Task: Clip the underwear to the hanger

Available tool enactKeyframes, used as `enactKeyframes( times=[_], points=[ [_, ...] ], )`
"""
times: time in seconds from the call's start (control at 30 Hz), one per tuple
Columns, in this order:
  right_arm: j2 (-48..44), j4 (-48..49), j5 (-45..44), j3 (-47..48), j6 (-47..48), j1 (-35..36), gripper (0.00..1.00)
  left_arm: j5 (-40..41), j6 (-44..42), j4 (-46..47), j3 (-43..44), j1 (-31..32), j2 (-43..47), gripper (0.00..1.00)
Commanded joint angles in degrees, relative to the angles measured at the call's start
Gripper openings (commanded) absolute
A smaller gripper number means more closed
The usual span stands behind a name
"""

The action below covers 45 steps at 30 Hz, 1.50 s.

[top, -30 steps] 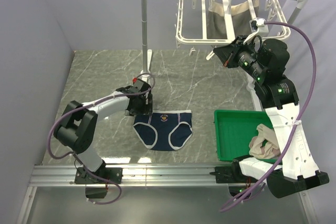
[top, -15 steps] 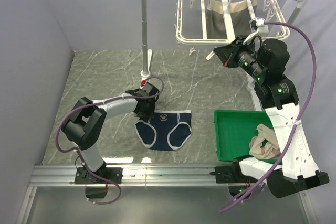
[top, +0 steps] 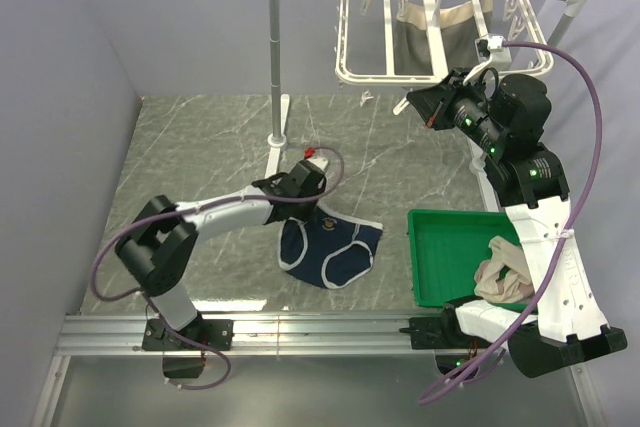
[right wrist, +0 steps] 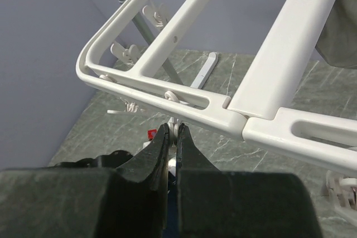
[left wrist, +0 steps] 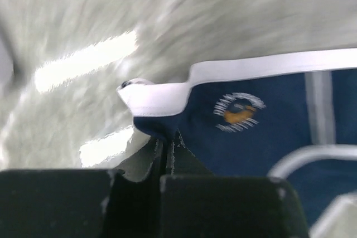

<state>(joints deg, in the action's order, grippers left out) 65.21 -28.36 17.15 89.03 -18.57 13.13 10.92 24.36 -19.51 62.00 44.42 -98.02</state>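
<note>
The navy underwear [top: 335,247] with white piping lies mostly spread out on the marble table, just left of the green tray. My left gripper [top: 308,209] is shut on its waistband corner. In the left wrist view the jaws [left wrist: 167,140] pinch the navy cloth [left wrist: 251,132] under the white band, beside the round emblem. The white hanger [top: 380,76] hangs from the rail at the back. My right gripper [top: 412,105] is at its front edge, shut on a small white clip [right wrist: 174,120] under the frame bar [right wrist: 184,98].
A green tray [top: 440,222] at the right holds a beige cloth [top: 505,277]. An olive-grey garment [top: 420,42] hangs on the hanger. The white pole stand [top: 275,67] rises behind the left arm, its foot on the table.
My left gripper has shut on the waistband corner and moved right, dragging the underwear along and turning it a little. The right arm has not moved.
</note>
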Motion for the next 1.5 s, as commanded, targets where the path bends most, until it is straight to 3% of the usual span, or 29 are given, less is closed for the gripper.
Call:
enactKeyframes(
  times=[0.0, 0.2, 0.43, 0.7, 1.47],
  points=[
    [-1.0, -0.5, -0.4, 0.1, 0.2, -0.2, 0.0, 1.6, -10.0, 13.9, -1.1, 3.6, 9.9, 0.0],
    [-1.8, -0.4, 0.6, -0.9, -0.2, -0.2, 0.0, -4.4, -22.2, 33.0, -7.4, 7.9, 20.0, 0.0],
    [-2.1, 0.1, 1.4, -1.3, -0.1, -0.1, 0.0, -9.8, -32.2, 44.1, -7.0, 9.9, 23.5, 0.0],
    [-2.1, 1.0, 4.1, -1.3, -1.2, -0.1, 0.0, -8.7, -39.0, 49.3, -2.3, 11.6, 21.5, 0.0],
    [-1.7, 1.3, 6.7, -0.6, -5.2, -0.1, 0.0, -6.1, -42.6, 54.7, 10.4, 13.4, 10.1, 0.0]
  ],
)
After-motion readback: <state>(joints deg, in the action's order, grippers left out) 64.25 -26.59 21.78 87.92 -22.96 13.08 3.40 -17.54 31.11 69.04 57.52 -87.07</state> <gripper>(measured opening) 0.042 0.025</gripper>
